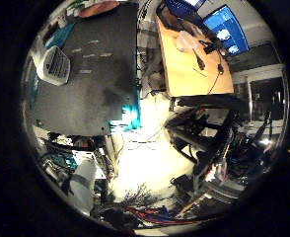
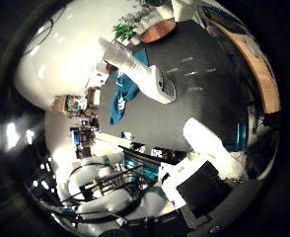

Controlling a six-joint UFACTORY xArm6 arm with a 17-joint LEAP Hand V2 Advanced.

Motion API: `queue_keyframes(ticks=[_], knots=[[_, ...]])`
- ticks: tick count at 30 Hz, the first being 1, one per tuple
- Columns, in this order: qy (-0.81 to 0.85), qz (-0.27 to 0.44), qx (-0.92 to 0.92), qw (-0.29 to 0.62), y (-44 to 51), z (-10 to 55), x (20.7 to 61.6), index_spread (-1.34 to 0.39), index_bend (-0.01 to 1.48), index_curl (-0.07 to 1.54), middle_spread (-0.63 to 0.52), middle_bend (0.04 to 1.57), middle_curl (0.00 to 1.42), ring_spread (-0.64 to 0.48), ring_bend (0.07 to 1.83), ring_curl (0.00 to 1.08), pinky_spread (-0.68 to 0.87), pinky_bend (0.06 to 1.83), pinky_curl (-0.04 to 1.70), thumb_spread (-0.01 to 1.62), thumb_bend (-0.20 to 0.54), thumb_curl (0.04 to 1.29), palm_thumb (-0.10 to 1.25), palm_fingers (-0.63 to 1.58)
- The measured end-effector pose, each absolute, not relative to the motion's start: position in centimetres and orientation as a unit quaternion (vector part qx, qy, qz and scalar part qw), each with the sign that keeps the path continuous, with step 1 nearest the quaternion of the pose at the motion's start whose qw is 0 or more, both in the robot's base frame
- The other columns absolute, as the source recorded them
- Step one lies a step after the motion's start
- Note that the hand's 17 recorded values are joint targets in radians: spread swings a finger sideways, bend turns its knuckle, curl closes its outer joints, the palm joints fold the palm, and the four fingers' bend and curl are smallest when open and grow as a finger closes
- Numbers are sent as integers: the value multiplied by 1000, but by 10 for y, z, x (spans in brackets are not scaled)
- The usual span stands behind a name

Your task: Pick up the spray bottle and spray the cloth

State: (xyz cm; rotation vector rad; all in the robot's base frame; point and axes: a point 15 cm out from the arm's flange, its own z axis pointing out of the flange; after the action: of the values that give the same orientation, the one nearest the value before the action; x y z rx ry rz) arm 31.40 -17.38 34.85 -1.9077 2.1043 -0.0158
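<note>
A white spray bottle [image 2: 137, 73] rests on the dark table [image 2: 209, 84], its ribbed end pointing toward the table's middle. It also shows as a white block, the spray bottle [image 1: 55, 64], in the little finger side view. A teal cloth [image 2: 119, 98] lies crumpled right beside it near the table's edge. My hand [image 2: 209, 148] hangs well away from both, out past the table's side, with a white finger reaching into view over a black and white part. Nothing is held in it.
A brown bowl [image 2: 157, 30] and a green plant [image 2: 125, 29] stand at the table's far end. Beside the table is a wooden desk [image 1: 194, 69] with monitors [image 1: 226, 27]. Racks and clutter [image 1: 209, 148] cover the floor below.
</note>
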Motion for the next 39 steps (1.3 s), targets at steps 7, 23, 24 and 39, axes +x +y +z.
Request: queue_keyframes(ticks=[7, 23, 24, 39], knots=[[741, 14, -633, 224, -170, 330, 319, -329, 147, 313, 44, 194, 290, 173, 216, 226, 380, 328, 335, 1130, -27, 357, 773, 95], [690, 16, -603, 399, -136, 288, 350, -253, 147, 249, 107, 195, 324, 174, 307, 269, 384, 452, 341, 1092, -22, 328, 715, 69], [688, 19, -600, 409, -132, 285, 352, -251, 147, 249, 109, 194, 324, 174, 314, 271, 384, 457, 340, 1085, -24, 327, 707, 66], [660, 54, -551, 509, -86, 279, 380, -223, 146, 243, 146, 199, 329, 160, 374, 276, 412, 558, 330, 1076, -21, 323, 700, 51]])
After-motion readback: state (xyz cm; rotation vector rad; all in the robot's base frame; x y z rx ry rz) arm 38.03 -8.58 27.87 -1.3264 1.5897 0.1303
